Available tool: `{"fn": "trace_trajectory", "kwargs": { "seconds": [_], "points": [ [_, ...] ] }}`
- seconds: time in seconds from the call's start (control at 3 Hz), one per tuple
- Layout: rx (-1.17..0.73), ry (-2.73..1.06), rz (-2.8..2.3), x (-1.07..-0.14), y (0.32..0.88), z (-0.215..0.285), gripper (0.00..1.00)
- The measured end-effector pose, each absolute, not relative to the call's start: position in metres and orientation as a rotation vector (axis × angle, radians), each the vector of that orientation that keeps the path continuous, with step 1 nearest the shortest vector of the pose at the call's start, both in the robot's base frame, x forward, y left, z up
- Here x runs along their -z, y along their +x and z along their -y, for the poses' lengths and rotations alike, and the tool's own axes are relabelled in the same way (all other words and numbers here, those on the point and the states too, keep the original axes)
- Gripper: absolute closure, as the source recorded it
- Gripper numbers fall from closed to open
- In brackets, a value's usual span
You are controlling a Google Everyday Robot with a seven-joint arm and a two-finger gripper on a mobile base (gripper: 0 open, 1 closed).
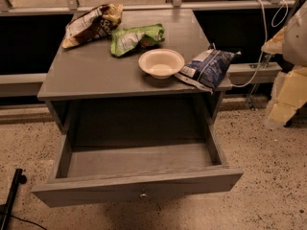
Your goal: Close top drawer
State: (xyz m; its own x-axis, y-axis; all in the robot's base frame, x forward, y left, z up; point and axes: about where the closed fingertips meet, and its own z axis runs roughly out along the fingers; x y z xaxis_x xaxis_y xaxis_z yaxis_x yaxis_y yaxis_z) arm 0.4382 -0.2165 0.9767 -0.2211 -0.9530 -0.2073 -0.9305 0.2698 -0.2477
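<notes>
The top drawer (136, 188) is a wide, deep grey wooden drawer, pulled far out of the grey cabinet (86, 80) toward me. Its inside is empty. A small round metal knob (142, 194) sits at the middle of its flat front panel. My gripper (286, 97) shows as a pale white and yellow shape at the right edge of the view. It hangs beside the cabinet's right side and is apart from the drawer, touching nothing.
On the cabinet top lie a white bowl (161, 62), a blue chip bag (206, 68), a green bag (135, 38) and a brown bag (93, 24). A black pole (12, 195) stands on the speckled floor at bottom left. Dark windows with a ledge run behind.
</notes>
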Motion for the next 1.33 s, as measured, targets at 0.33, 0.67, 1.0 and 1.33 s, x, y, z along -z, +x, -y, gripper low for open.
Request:
{"fn": "trace_trajectory", "kwargs": {
  "seconds": [0.33,0.67,1.0,1.33],
  "points": [
    [0.101,-1.724,-2.228,-0.977,0.439,0.216,0.00],
    [-0.031,-1.841,-2.166,-0.920,0.435,0.215,0.00],
    [-0.210,-1.886,-2.080,-0.846,0.408,0.218,0.00],
    [-0.411,-1.926,-1.936,-0.767,0.357,0.202,0.26]
  ]
}}
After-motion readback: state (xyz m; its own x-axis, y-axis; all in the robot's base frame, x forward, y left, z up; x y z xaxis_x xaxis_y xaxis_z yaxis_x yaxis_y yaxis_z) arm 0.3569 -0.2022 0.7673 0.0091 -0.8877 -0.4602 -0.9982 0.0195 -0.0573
